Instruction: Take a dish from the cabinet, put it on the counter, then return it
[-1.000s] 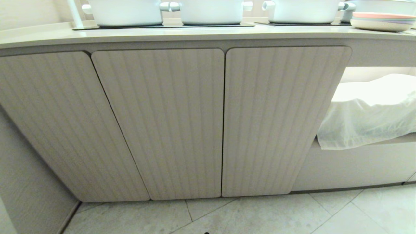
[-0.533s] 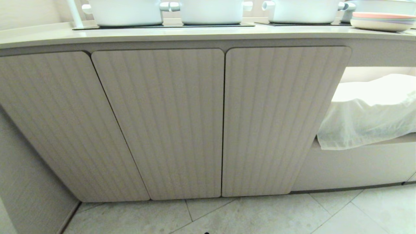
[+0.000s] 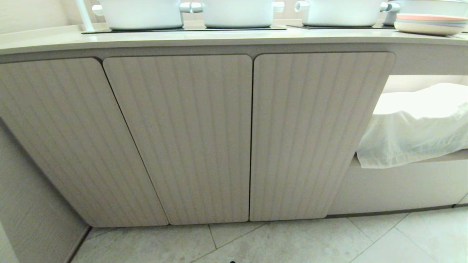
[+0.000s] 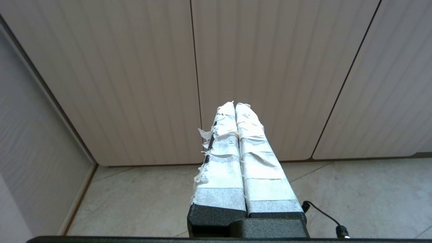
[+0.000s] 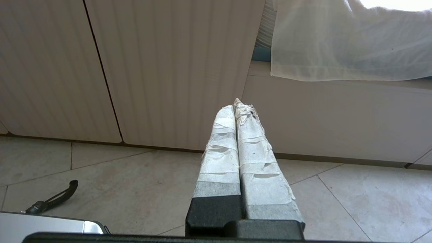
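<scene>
Doors shut, dish not in view; nothing is moving between frames.

The dish is showing in no view, presumably sitting behind the closed cabinet [image 3: 190, 135] doors; the task is not yet starting, since the head view is matching the earlier ones. The tabletop [image 3: 226, 36] is carrying white pots [image 3: 237, 12] and stacked plates [image 3: 427, 23]. Only the wrist views are showing the arms: left tool [image 4: 235, 105] and right tool [image 5: 236, 104] are both hanging low over the floor, taped fingers pressed together, holding nothing. The right wrist view alone is catching the white cloth [image 5: 347, 44] close up.

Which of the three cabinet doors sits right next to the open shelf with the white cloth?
The rightmost door; its right edge borders the shelf where the white cloth hangs. The other two are further left.
</scene>
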